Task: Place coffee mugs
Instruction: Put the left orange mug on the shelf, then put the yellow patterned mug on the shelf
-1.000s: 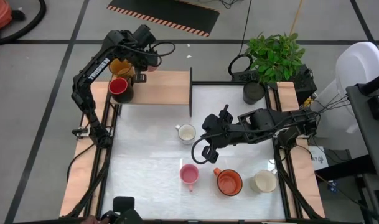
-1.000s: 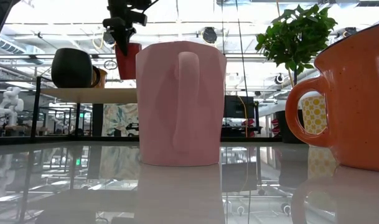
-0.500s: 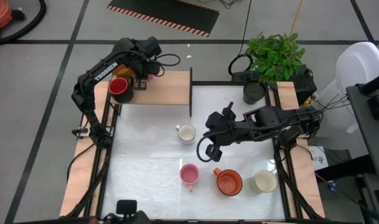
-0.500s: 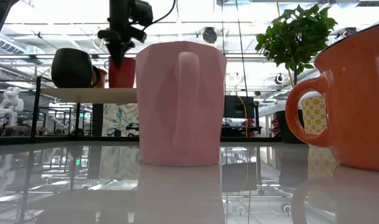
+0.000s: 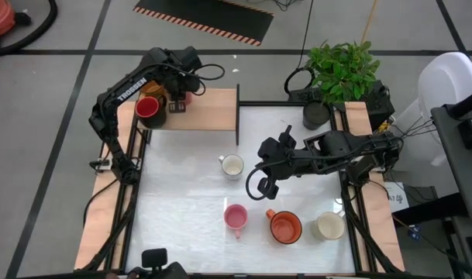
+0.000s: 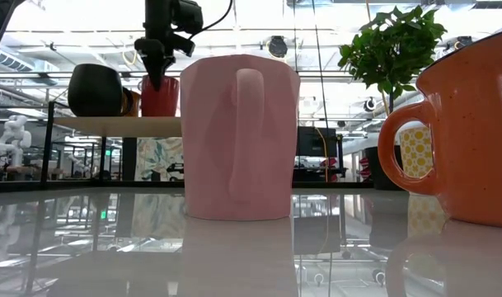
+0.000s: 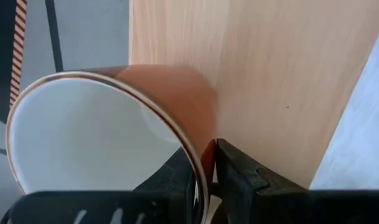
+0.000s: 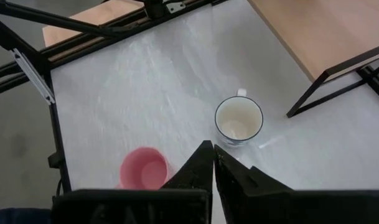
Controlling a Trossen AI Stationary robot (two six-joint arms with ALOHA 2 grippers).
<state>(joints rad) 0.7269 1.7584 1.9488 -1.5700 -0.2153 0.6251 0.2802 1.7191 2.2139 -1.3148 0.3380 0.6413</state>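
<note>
Four loose mugs on the white table, high view: white ceramic mug [image 5: 232, 166], pink ceramic mug [image 5: 236, 217], speckled orange mug [image 5: 285, 226], cream mug [image 5: 329, 226]. Left gripper [image 5: 177, 94] over the wooden shelf [image 5: 208, 108], beside a red mug [image 5: 148, 108]. Right gripper [image 5: 265, 180] hovers shut, empty.

Low view: red mug's base on the shelf, presumably its destination.

Left wrist view only: fingers [image 7: 236, 174] pinch the wall of a red-brown, white-lined mug [image 7: 114, 143], apparently about to release it.

Right wrist view: white and pink mugs below.
</note>
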